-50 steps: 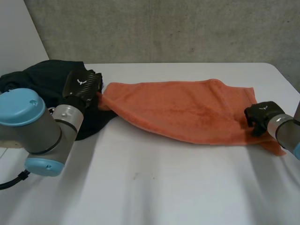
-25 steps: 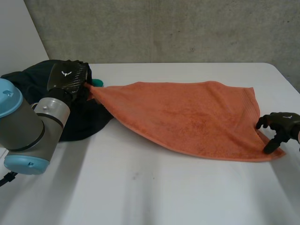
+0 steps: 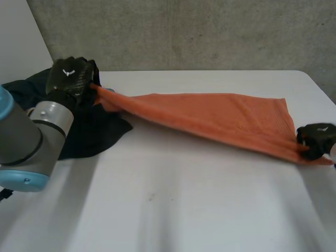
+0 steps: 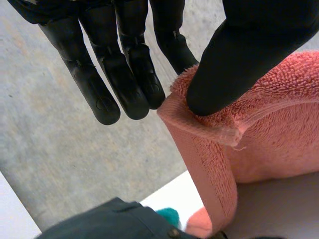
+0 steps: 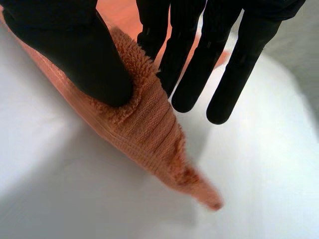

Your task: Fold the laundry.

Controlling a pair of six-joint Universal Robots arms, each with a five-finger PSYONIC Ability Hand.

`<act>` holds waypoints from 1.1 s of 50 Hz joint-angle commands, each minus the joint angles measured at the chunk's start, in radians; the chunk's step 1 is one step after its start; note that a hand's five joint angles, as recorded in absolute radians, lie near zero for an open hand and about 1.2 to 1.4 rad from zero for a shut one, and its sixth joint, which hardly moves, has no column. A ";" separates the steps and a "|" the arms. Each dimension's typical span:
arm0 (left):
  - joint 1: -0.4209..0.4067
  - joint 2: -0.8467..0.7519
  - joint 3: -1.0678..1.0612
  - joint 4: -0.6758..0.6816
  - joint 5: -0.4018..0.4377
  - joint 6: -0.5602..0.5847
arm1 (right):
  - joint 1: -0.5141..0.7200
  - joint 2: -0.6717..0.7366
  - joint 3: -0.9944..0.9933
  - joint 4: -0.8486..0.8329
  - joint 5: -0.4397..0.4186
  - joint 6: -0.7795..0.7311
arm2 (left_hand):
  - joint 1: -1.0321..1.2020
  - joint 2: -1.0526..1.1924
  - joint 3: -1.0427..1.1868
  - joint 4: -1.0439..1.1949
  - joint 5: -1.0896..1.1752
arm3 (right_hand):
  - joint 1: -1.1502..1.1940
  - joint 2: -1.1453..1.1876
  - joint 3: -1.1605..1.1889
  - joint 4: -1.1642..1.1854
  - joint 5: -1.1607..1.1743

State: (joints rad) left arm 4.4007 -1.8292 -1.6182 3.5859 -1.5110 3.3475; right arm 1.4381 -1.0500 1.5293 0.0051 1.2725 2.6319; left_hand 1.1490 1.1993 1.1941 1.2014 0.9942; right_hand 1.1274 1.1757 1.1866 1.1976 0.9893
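Nearest the camera lies the white table (image 3: 173,210), spreading in front of the orange towel (image 3: 220,118). At the towel's left end the left arm (image 3: 26,142) rises large and close, its lower part cut off by the frame.

The towel is drawn taut along its near edge between the two hands, the rest still spread on the table behind. Half a second ago it lay broad and nearly flat on the table. Since then the right hand (image 3: 315,139) has changed too: it was spread beside the towel's near right corner, and now it pinches that corner. In its wrist view the thumb of the right hand (image 5: 75,50) presses the towel (image 5: 144,124) against a finger, while the other fingers stay straight beyond the cloth and the corner tip trails to the table.

The left hand (image 3: 71,79) has drawn farther back and up from the towel's middle. It pinches the left corner; in its wrist view the left hand (image 4: 239,55) clamps the hem of the towel (image 4: 279,144) between thumb and one finger, the rest held straight.

Behind the towel's left end sits a dark garment (image 3: 89,131), partly hidden by the arm, with a small teal thing (image 4: 167,215) I cannot identify. Beyond the towel stands the concrete wall (image 3: 210,31).
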 commanded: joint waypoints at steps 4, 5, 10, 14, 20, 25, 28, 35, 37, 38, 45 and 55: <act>0.034 0.271 0.055 -0.254 0.008 0.010 | -0.011 -0.446 -0.107 0.327 0.065 -0.216 | 0.247 0.197 0.202 0.195 0.227 | 0.269 0.221 0.210 0.199 0.232; 0.034 0.284 0.066 -0.284 0.011 0.012 | -0.016 -0.458 -0.122 0.358 0.064 -0.246 | 0.247 0.197 0.202 0.195 0.227 | 0.269 0.221 0.210 0.199 0.232; 0.034 0.358 0.123 -0.499 0.052 0.030 | -0.031 -0.505 -0.179 0.473 0.077 -0.355 | 0.247 0.197 0.202 0.195 0.227 | 0.269 0.221 0.210 0.199 0.232; 0.037 0.346 0.118 -0.591 0.081 0.082 | -0.030 -0.545 -0.187 0.487 0.087 -0.385 | 0.247 0.197 0.202 0.195 0.227 | 0.269 0.221 0.210 0.199 0.232; 0.031 0.197 0.097 -0.598 0.077 0.210 | 0.048 -0.405 -0.167 0.487 0.146 -0.428 | 0.247 0.197 0.202 0.195 0.227 | 0.269 0.221 0.210 0.199 0.232; 0.019 -0.054 0.216 -0.572 0.052 0.306 | 0.105 -0.234 -0.210 0.475 0.272 -0.451 | 0.247 0.197 0.202 0.195 0.227 | 0.269 0.221 0.210 0.199 0.232; 0.003 -0.146 0.323 -0.530 0.026 0.308 | 0.111 -0.145 -0.294 0.438 0.332 -0.443 | 0.247 0.197 0.202 0.195 0.227 | 0.269 0.221 0.210 0.199 0.232; -0.024 -0.280 0.642 -0.210 -0.020 0.293 | 0.177 -0.067 -0.540 0.135 0.372 -0.278 | 0.247 0.197 0.202 0.195 0.227 | 0.269 0.221 0.210 0.199 0.232; -0.029 -0.278 0.681 -0.048 -0.021 0.268 | 0.185 -0.079 -0.569 0.028 0.378 -0.198 | 0.247 0.197 0.202 0.195 0.227 | 0.269 0.221 0.210 0.199 0.232; -0.027 -0.277 0.687 0.017 -0.023 0.262 | 0.183 -0.100 -0.568 -0.097 0.378 -0.115 | 0.247 0.197 0.202 0.195 0.227 | 0.269 0.221 0.210 0.199 0.232; -0.036 -0.239 0.683 0.327 -0.049 0.217 | 0.180 -0.217 -0.469 -0.413 0.373 -0.001 | 0.247 0.197 0.202 0.195 0.227 | 0.269 0.221 0.210 0.199 0.232; -0.029 -0.243 0.565 0.257 -0.081 0.214 | 0.186 -0.124 -0.437 -0.257 0.277 -0.009 | 0.247 0.197 0.202 0.195 0.227 | 0.269 0.221 0.210 0.199 0.232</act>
State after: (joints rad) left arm 4.3666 -2.0671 -0.9610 3.9041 -1.5862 3.5606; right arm 1.6231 -1.2514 1.0871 -0.3790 1.6101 2.6398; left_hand 1.1490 1.2016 1.1969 1.2021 0.9940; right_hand 1.1274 1.1765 1.1931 1.1994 1.0074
